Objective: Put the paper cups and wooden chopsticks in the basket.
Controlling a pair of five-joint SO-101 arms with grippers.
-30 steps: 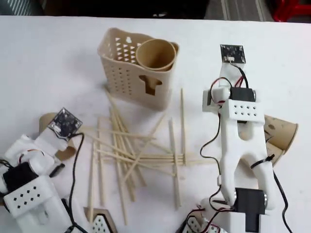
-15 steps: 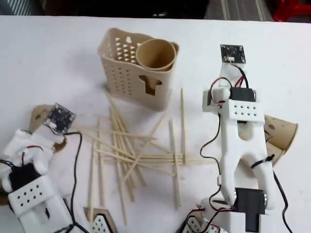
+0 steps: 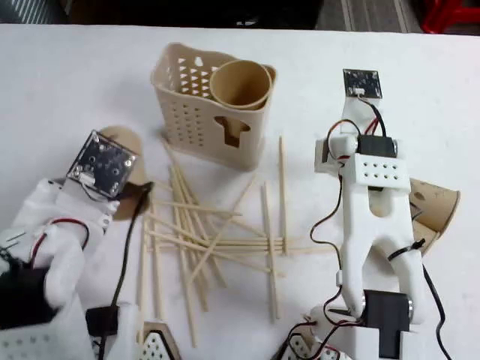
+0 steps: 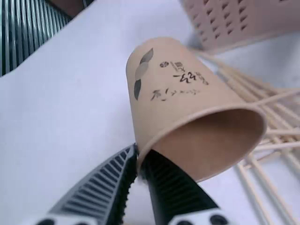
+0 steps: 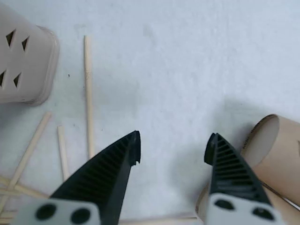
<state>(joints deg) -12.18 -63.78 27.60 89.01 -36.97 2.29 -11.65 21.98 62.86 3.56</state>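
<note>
While the left gripper [image 4: 139, 157] pinches the rim of a paper cup [image 4: 187, 108], one ribbed black finger inside the mouth and the other against the outer wall, I judge the step in hand to be carrying this cup to the basket [image 3: 196, 120]. The jaws are almost closed, with only the thin paper between them. The cup hangs tilted over the tabletop [image 3: 67, 82], off to one side of the basket, its base pointing roughly that way.

My next move calls for height. The cup must clear the basket's rim, then drop into the free space beside the second cup [image 3: 241, 82] standing inside. A rim-only hold on soft tan paper could swivel or crease, so I would go gently.

The basket looks like rigid beige plastic, boxy with rounded corners and walls pierced by small holes. The chopsticks [image 3: 202, 232] are thin pale wooden sticks, crossed in a loose heap near its foot. The right gripper [image 5: 172, 145] is spread wide and empty, and a third cup [image 5: 276, 150] lies on its side just beside one finger.
</note>
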